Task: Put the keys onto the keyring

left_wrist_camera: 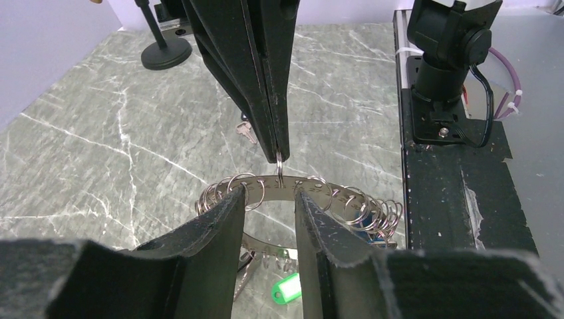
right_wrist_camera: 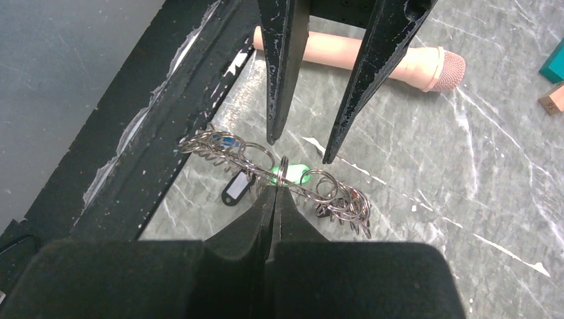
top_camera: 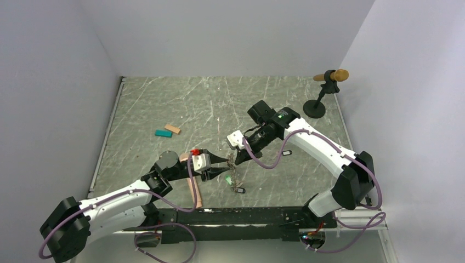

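Keyring (left_wrist_camera: 346,203): metal band strung with many small split rings, hanging mid-table between the two claws, near the front rail (top_camera: 247,216).

Left to right, top view:
- Teal block (top_camera: 163,133) and tan block (top_camera: 173,129) lie touching, well to the left.
- Peach mic (top_camera: 193,194) lies on the table near the rail.
- Left claw (left_wrist_camera: 271,196): open. Its fingers (left_wrist_camera: 219,229) stand apart, both on the same side of the band; contact with the band is not clear.
- Green tag (left_wrist_camera: 287,290) and black tag (right_wrist_camera: 234,189) sit under the band. Whether they are threaded on, cannot tell.
- Right claw (right_wrist_camera: 277,189): closed, tips pinching one small ring on the band, facing the left claw head-on.
- Loose tag (top_camera: 285,153), black, on the table just right of it, apart from the keyring.
- Mic stand (top_camera: 322,98) in the far right corner.
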Controlling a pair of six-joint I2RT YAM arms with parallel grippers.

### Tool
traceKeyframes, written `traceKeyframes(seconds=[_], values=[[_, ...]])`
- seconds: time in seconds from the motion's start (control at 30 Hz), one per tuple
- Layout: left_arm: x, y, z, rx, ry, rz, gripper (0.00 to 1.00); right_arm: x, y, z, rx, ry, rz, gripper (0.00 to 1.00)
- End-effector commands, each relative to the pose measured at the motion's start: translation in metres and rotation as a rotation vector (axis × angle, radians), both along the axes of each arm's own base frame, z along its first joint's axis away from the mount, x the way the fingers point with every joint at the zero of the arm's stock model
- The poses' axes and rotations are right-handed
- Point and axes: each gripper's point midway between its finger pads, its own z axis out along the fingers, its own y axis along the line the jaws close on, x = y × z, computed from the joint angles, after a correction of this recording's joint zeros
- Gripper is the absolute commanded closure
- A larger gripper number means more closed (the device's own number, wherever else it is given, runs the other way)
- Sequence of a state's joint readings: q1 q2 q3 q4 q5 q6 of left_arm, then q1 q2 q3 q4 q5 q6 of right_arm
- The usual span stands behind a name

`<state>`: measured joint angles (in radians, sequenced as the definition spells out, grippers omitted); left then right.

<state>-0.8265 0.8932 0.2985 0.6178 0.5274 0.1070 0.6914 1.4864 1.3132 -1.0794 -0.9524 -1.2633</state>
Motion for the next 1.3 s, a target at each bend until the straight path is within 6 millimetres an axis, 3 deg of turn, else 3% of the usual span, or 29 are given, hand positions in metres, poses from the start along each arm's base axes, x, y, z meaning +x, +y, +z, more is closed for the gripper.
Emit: traceKeyframes(seconds=[0.0,0.73,1.1,1.27], values=[[-0.004,-0.004,0.013,-0.039,-0.013,-0.028,0.61,-0.003,0.009,0.016,0.081,0.007,0.026,1.0],[-0.006,-0.015,0.026,-0.091,0.006,-0.074,0.66,-0.001,0.011,0.015,0.074,0.017,0.012,1.0],[-0.004,-0.019,0.026,-0.096,0.019,-0.077,0.77,0.001,0.012,0.013,0.067,0.027,0.002,1.0],[-0.004,-0.017,0.028,-0.115,0.035,-0.066,0.76,0.001,0.012,0.013,0.065,0.028,0.002,1.0]])
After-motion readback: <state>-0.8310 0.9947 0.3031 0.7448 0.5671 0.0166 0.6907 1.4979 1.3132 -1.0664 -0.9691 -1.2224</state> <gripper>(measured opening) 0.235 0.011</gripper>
